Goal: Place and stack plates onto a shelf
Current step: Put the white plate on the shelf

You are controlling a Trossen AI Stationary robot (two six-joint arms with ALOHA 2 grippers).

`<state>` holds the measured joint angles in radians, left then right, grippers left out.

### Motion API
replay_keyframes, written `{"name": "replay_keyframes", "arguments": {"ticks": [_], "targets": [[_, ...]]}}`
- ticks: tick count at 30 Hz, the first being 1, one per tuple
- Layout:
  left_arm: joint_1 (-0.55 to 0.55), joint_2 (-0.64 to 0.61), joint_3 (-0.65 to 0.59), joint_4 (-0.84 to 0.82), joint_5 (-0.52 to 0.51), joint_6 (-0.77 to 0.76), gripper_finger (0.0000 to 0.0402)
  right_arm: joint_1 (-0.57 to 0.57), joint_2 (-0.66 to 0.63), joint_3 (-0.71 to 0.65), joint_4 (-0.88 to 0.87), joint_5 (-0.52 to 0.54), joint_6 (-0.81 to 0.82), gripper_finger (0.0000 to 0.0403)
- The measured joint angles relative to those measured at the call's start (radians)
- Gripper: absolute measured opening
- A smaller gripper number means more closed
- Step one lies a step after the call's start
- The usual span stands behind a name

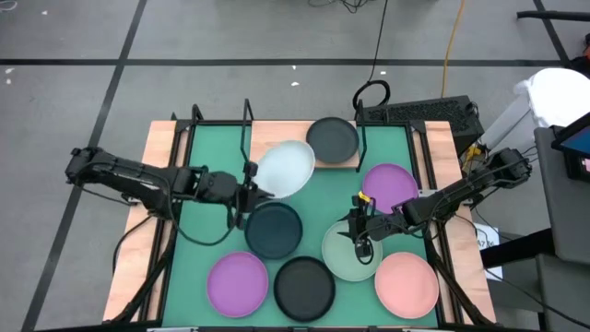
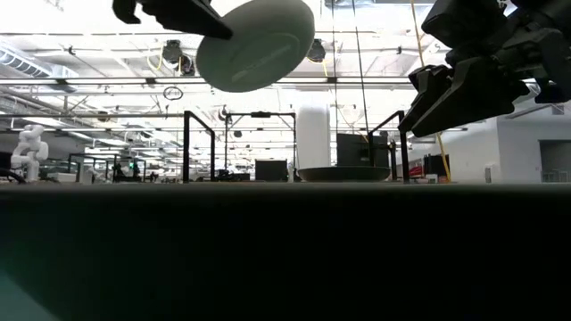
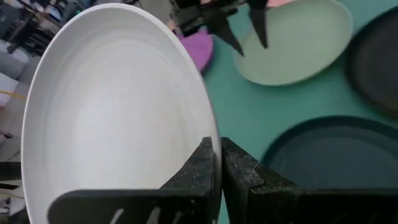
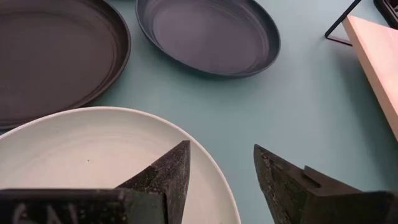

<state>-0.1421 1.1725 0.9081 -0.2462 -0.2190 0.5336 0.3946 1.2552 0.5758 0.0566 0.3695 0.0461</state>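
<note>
The left gripper (image 1: 247, 192) is closed on the rim of the round, shallow, matte white plate (image 1: 286, 169), which it holds lifted and tilted above the green table mat (image 1: 207, 157), just beside the small light-wood shelf with black wire posts (image 1: 348, 163). One dark grey plate (image 1: 332, 139) already lies on this shelf. The plate looks stiff and quite light, but the matte surface may be slippery, so I judge the thin rim is the only good place to hold it, and a pinch at one edge lets it swing. The right gripper (image 1: 362, 238) hangs with jaws partly open over the edge of the pale mint plate (image 1: 348, 254), holding nothing. The low view shows how high and tilted the white plate is, which the high view does not; the left wrist view shows the closed fingers (image 3: 202, 168) on the rim.
</note>
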Motion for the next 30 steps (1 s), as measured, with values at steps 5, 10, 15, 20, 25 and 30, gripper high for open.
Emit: {"name": "replay_keyframes", "arguments": {"ticks": [5,10,15,20,25,30], "targets": [[0.087,0.023,0.001,0.070,0.064,0.023,0.0012,0.000,0.000,0.000,0.002,0.000,-0.007,0.0159],[0.153,0.079,0.001,0.108,0.068,0.062,0.0012,0.000,-0.001,0.000,0.011,0.000,-0.020,0.0159],[0.201,0.141,0.001,0.120,0.052,0.058,0.0012,0.000,-0.001,0.000,0.025,0.000,-0.032,0.0159],[0.227,0.181,0.000,0.103,-0.028,0.015,0.0012,0.000,-0.001,0.000,0.023,0.000,-0.030,0.0159],[0.260,0.206,0.001,0.094,-0.036,-0.023,0.0012,0.000,-0.001,0.000,0.024,-0.003,-0.021,0.0159],[0.296,0.238,0.001,0.083,-0.038,-0.047,0.0012,0.000,-0.001,0.000,0.024,-0.003,-0.007,0.0159]]}}
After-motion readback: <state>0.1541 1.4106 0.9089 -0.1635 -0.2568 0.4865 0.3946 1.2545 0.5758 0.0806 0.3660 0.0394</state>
